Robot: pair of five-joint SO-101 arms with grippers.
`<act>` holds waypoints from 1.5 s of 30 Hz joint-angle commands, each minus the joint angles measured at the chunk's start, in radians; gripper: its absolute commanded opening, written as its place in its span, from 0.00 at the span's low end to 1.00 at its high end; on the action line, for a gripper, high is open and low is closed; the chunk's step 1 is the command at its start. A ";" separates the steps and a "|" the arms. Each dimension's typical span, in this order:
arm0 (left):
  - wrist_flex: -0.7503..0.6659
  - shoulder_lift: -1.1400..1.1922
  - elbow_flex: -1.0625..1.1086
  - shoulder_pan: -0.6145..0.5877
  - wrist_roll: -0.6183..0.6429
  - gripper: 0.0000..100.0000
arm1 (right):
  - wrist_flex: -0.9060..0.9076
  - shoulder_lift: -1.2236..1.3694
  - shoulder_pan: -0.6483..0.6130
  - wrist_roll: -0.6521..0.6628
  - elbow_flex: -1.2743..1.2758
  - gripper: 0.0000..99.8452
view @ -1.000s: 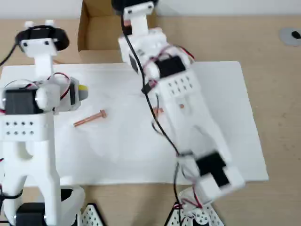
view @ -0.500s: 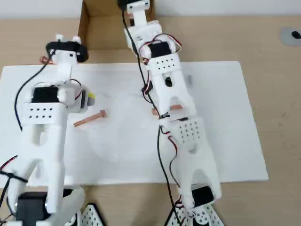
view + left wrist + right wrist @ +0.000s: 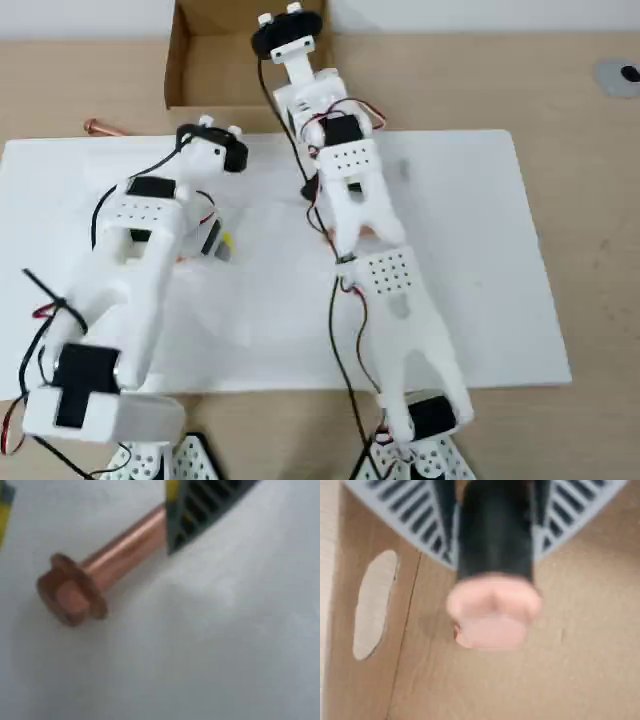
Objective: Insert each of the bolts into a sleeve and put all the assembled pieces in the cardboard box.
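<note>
Over the cardboard box (image 3: 470, 685) floor the right gripper (image 3: 492, 550) clamps a black sleeve (image 3: 495, 530) with a blurred bolt head (image 3: 492, 612), while outside the box the left gripper (image 3: 217, 241) gapes around 1 loose bolt (image 3: 100, 570), its tip hidden behind a finger (image 3: 210, 505)

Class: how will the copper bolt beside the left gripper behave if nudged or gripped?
The copper bolt has a round shank, so it probably rolls, curving around its wider head. Its smooth metal look suggests it is stiff and perhaps slippery.
</note>
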 commanded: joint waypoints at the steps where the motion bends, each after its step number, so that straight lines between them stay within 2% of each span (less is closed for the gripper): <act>1: -0.006 0.005 -0.092 0.011 0.020 0.23 | 0.020 -0.033 0.027 0.011 -0.081 0.23; 9: 0.150 -0.058 -0.295 0.086 0.149 0.23 | 0.028 -0.045 0.079 0.005 -0.099 0.24; 13: 0.233 -0.096 -0.371 0.224 0.190 0.23 | 0.032 -0.114 0.124 0.003 -0.099 0.24; 18: 0.229 -0.088 -0.381 0.376 0.175 0.23 | 0.103 -0.234 0.206 0.003 -0.099 0.24; 28: 0.034 0.021 -0.367 0.451 0.048 0.23 | 0.167 -0.461 0.486 0.003 -0.099 0.24; 32: -0.044 0.076 -0.367 0.499 0.011 0.23 | 0.252 -0.555 0.564 -0.015 -0.099 0.24; 38: -0.192 0.199 -0.374 0.503 -0.060 0.23 | 0.359 -0.697 0.631 -0.117 -0.099 0.24; 45: -0.213 0.400 -0.486 0.483 -0.098 0.23 | 0.431 -0.822 0.644 -0.132 -0.099 0.24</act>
